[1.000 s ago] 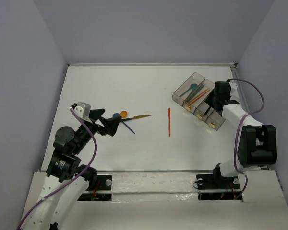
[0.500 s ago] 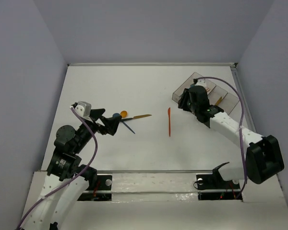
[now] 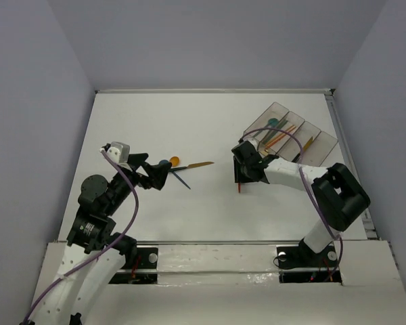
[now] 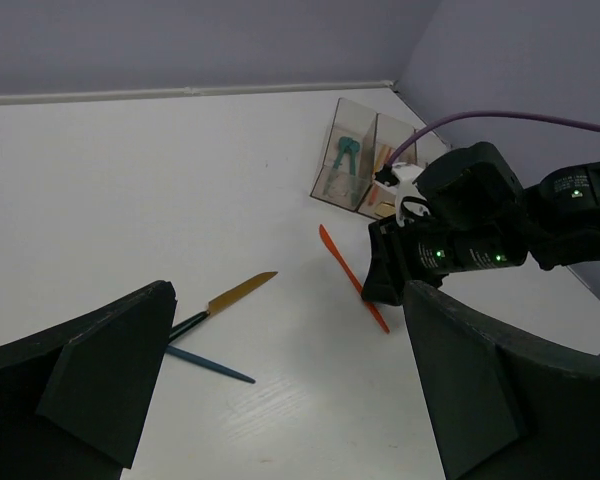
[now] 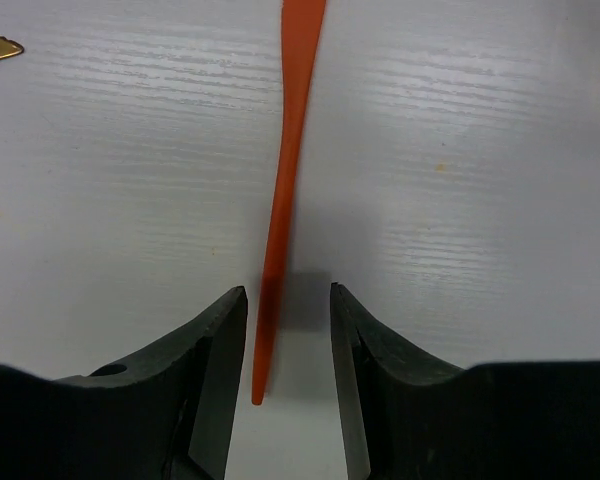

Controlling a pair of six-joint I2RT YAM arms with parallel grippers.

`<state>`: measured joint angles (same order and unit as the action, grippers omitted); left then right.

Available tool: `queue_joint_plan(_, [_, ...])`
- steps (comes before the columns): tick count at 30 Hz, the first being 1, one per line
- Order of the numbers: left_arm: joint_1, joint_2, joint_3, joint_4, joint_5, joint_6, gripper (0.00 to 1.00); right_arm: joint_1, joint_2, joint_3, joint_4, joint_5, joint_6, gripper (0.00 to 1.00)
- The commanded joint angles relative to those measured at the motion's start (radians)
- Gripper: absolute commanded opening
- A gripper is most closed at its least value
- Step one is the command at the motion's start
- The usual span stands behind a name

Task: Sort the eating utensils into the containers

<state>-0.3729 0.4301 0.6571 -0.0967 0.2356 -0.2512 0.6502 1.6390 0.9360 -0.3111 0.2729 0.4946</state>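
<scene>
A red-orange knife [image 5: 280, 200] lies flat on the white table, its thin handle end between the fingers of my right gripper [image 5: 288, 300]. That gripper is open and low over it, with the left finger close beside the handle. From above, the right gripper [image 3: 248, 169] covers most of the knife [image 3: 239, 187]. My left gripper [image 4: 290, 390] is open and holds nothing, next to a golden-orange knife [image 4: 238, 292] and a dark blue utensil [image 4: 208, 364]. The containers [image 3: 323, 142] stand at the back right with teal and orange utensils inside.
An orange spoon bowl [image 3: 174, 161] and a blue one [image 3: 164, 163] lie by the left gripper [image 3: 164, 177]. The right arm's purple cable [image 3: 284, 132] arcs over the bins. Grey walls enclose the table on three sides.
My right arm has swung from the containers leftward and down to the red-orange knife, jaws now straddling its handle. The left arm and the utensils beside it have not moved.
</scene>
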Motion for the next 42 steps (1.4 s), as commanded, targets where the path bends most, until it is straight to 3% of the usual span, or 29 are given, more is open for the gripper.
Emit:
queue_joint_plan(1, [0.003,0.01,0.032,0.035,-0.005,0.006,0.99,0.005,0.018,0.049,0.015,0.005,0.002,0.45])
queue_joint_plan(6, [0.003,0.012,0.033,0.037,0.002,0.006,0.99,0.014,0.077,0.063,0.003,0.023,0.01,0.4])
queue_joint_plan(12, [0.012,0.012,0.033,0.041,0.01,0.006,0.99,0.034,0.153,0.095,-0.045,0.063,0.021,0.21])
queue_joint_plan(13, [0.012,0.012,0.033,0.043,0.013,0.004,0.99,0.034,0.157,0.099,-0.049,0.063,0.024,0.1])
queue_joint_plan(15, [0.012,0.012,0.033,0.043,0.016,0.004,0.99,0.034,0.153,0.103,-0.049,0.066,0.039,0.0])
queue_joint_plan(22, [0.012,0.006,0.03,0.045,0.025,0.003,0.99,0.034,-0.074,0.084,0.049,0.089,0.071,0.0])
queue_joint_plan(26, [0.012,0.001,0.029,0.045,0.031,0.003,0.99,-0.066,-0.286,0.054,0.096,0.075,0.09,0.0])
queue_joint_plan(29, [0.012,-0.008,0.03,0.048,0.041,0.001,0.99,-0.229,-0.419,0.017,0.121,0.11,0.078,0.0])
queue_joint_plan(30, [0.012,-0.008,0.03,0.048,0.041,0.001,0.99,-0.23,-0.419,0.017,0.121,0.109,0.07,0.0])
queue_joint_plan(31, [0.012,-0.013,0.029,0.049,0.044,0.001,0.99,-0.323,-0.438,-0.002,0.142,0.088,0.065,0.0])
queue_joint_plan(34, [0.012,-0.025,0.03,0.048,0.045,0.001,0.99,-0.514,-0.398,0.006,0.161,-0.01,0.059,0.0])
queue_joint_plan(37, [0.012,-0.033,0.029,0.045,0.045,0.001,0.99,-0.624,-0.341,0.027,0.178,-0.06,0.061,0.0])
queue_joint_plan(42, [0.003,-0.042,0.03,0.041,0.044,0.001,0.99,-0.678,-0.222,0.079,0.175,-0.031,0.044,0.0])
